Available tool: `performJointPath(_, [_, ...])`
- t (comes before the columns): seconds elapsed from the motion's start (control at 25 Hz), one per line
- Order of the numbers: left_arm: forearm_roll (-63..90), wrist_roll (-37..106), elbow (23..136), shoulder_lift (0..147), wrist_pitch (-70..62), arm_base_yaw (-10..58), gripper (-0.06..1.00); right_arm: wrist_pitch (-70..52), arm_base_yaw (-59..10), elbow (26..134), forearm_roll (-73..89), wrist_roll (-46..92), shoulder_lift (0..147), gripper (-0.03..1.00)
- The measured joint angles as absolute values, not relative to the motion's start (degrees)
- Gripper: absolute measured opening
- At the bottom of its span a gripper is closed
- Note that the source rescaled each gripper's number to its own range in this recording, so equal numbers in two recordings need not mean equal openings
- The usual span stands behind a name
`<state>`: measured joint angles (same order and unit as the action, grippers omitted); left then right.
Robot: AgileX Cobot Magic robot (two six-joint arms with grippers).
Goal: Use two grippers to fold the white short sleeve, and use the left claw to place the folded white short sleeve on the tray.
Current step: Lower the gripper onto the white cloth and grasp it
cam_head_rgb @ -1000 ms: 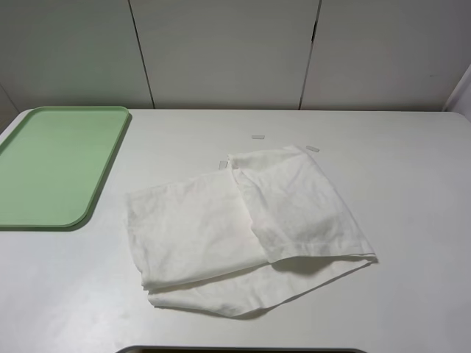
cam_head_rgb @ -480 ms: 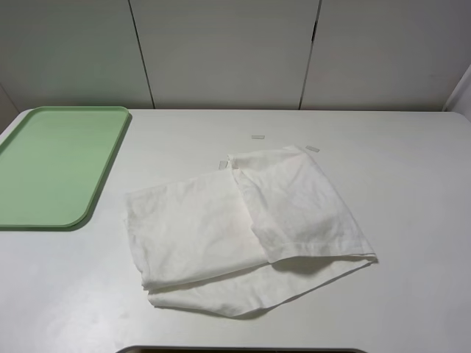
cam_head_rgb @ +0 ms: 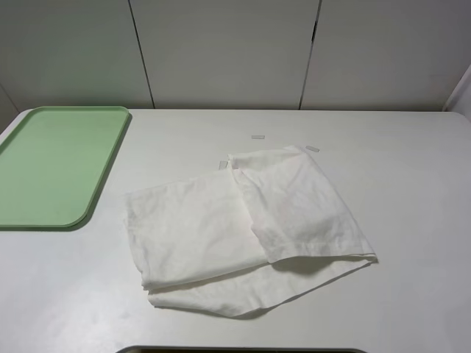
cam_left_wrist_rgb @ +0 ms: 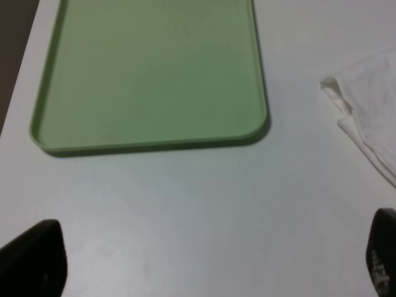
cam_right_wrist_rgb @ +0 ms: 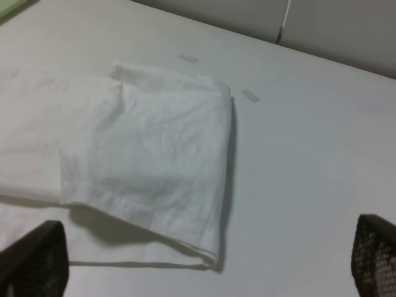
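Note:
The white short sleeve (cam_head_rgb: 243, 228) lies wrinkled in the middle of the table, its right part folded over onto the rest. The light green tray (cam_head_rgb: 51, 165) sits bare at the far left. Neither arm shows in the exterior high view. In the left wrist view, the left claw (cam_left_wrist_rgb: 207, 260) hangs open above bare table, with the tray (cam_left_wrist_rgb: 148, 74) ahead and a corner of the shirt (cam_left_wrist_rgb: 371, 105) off to one side. My right gripper (cam_right_wrist_rgb: 203, 260) is open too, its fingertips wide apart high above the table.
Three small pale tape strips (cam_head_rgb: 257, 137) (cam_head_rgb: 313, 148) lie on the white table just beyond the shirt. Grey wall panels stand behind the table's far edge. A dark edge (cam_head_rgb: 243, 350) shows at the bottom of the exterior high view.

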<state>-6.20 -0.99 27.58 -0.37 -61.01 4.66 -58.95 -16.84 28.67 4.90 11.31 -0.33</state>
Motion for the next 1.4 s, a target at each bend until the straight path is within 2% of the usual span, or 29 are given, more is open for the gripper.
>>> performJointPath(0.36, [-6.2, -1.0, 27.6, -0.4, -61.0, 4.7, 0.97, -59.0, -16.5, 28.7, 4.9, 11.4, -0.3, 1.00])
performJointPath(0.52, [-6.2, -1.0, 27.6, -0.4, -61.0, 4.7, 0.97, -58.9, -14.0, 28.7, 4.9, 11.4, -0.3, 1.00])
performJointPath(0.68, [-6.2, -1.0, 27.6, -0.4, -61.0, 4.7, 0.97, -58.9, -9.3, 28.7, 4.9, 11.4, -0.3, 1.00])
performJointPath(0.8, [-6.2, -1.0, 27.6, -0.4, -61.0, 4.7, 0.97, -58.9, -1.0, 28.7, 4.9, 11.4, -0.3, 1.00])
performJointPath(0.92, [-6.2, -1.0, 27.6, -0.4, -61.0, 4.7, 0.97, -58.9, 2.7, 28.7, 4.9, 11.4, -0.3, 1.00])
performJointPath(1.4, [-6.2, -1.0, 27.6, -0.4, -60.9, 4.7, 0.97, -58.9, 3.2, 28.7, 4.9, 11.4, -0.3, 1.00])
